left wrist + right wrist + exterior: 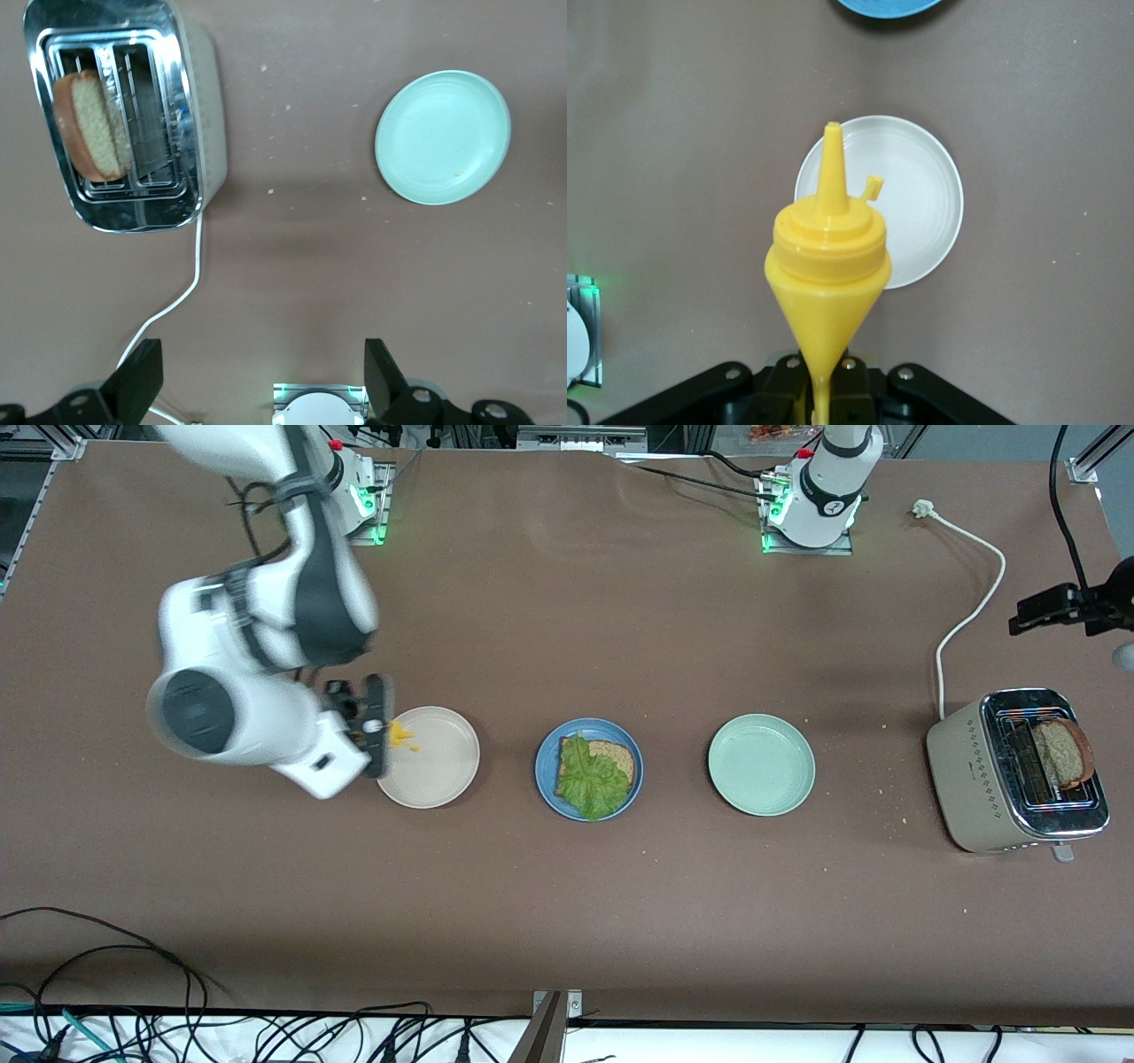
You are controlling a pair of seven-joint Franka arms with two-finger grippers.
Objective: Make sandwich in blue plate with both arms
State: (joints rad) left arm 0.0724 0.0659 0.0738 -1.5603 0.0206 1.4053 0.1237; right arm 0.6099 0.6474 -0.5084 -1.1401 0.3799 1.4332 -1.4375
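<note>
Right gripper [824, 390] is clamped on a yellow squeeze bottle [827, 266] over the beige plate [443, 771], toward the right arm's end from the blue plate [547, 779]. Bread and lettuce [592, 779] sit there, so I'd center the nozzle over it before squeezing. Left gripper [257, 376] waits spread wide above the toaster [974, 779].

Three plates in a row: the blue plate [545, 779] with bread and lettuce between two others [452, 779] [762, 766].
</note>
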